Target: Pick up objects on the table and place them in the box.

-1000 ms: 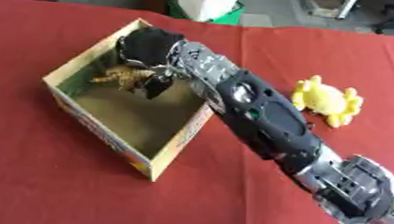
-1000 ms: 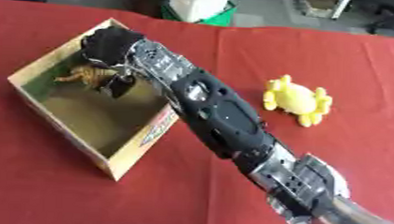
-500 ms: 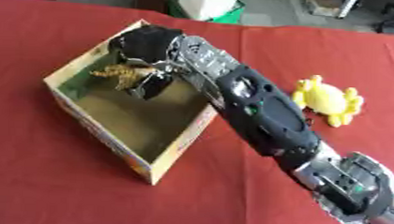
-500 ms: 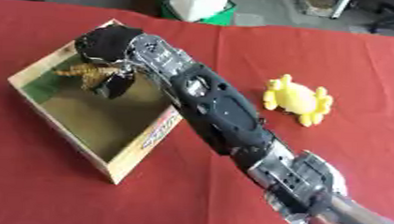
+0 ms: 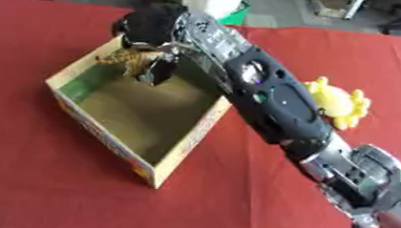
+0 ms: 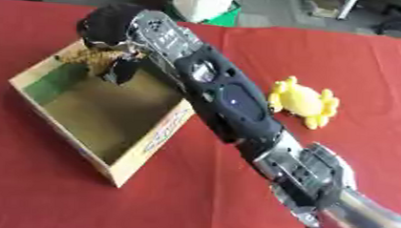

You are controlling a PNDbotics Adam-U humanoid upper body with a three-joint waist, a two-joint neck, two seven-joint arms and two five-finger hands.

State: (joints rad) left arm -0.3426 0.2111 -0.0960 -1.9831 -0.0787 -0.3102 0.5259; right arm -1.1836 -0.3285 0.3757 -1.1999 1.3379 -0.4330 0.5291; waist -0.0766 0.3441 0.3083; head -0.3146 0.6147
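A: Where's the right hand [image 5: 152,35] rn?

B: Reached across from the lower right, over the far corner of the open cardboard box with printed sides [image 5: 103,131]. Fingers curled round a small brown-and-tan spiky toy figure [image 5: 126,59]; it hangs from the hand inside the box mouth, near the far wall.

A: Touching the bottom?

B: Can't tell. Looks above the floor, but the hand hides part of it. I'd say it's being lifted up out of the box, not dropped in.

A: Why that corner?

B: Prob just where the arm's reach ends; the forearm lies diagonally over the box's right wall.

A: Anything else left?

B: Yes, a yellow soft toy w/ stubby legs [image 6: 303,101] sits on the red tablecloth [image 5: 34,177], right of the arm and apart from the box. Not yet picked up. Rest of the box floor looks bare.

A: Left hand?

B: Not visible in either view.

A: Next?

B: My guess: keep hold of the figure and lift it on up out of the box. Risk: forearm nudging the box wall.
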